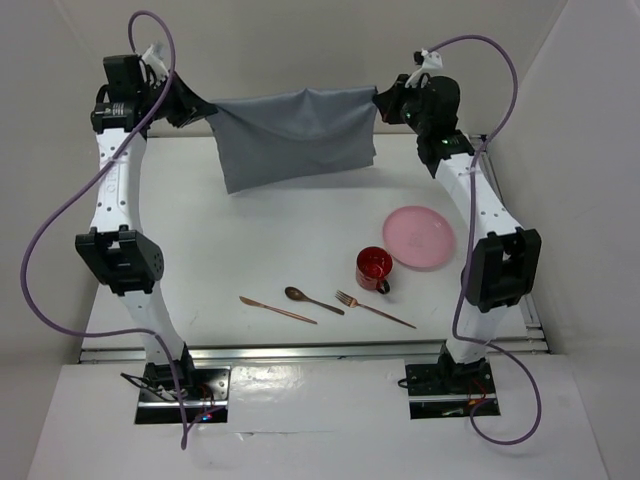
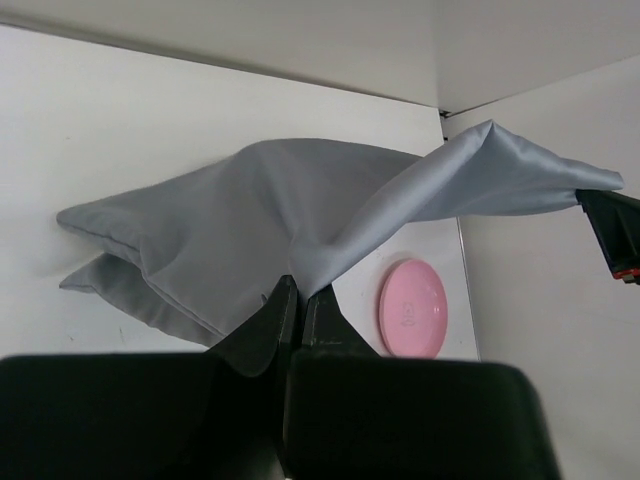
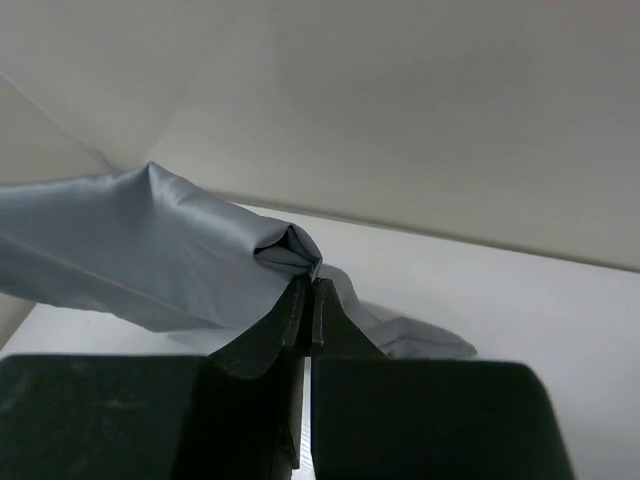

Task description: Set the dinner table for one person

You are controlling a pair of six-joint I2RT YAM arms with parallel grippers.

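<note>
I am standing by the large flat matte white dinner table [image 1: 250,235], which is reaching from the arm bases to the back wall, and both arms are holding one soft grey rectangular cloth [image 1: 295,140] above its far part. The left gripper [image 2: 300,285] is pinching the left upper corner with its fingers closed tight on the fabric, and the right gripper [image 3: 310,282] is doing the same on the right upper corner. So the long axis of the cloth is running left to right between them, with the lower edge hanging down and seemingly resting on the table. The free space for spreading it, I think, is lying toward the bases, in front of both grippers. There the round pink plastic plate [image 1: 418,237] and the shiny red mug [image 1: 374,268] are sitting nearer to the right arm, and the copper-coloured knife [image 1: 277,309], spoon [image 1: 313,300] and fork [image 1: 375,310] are lying in a row closer to the near edge. I am not finding any brand or readable writing.
</note>
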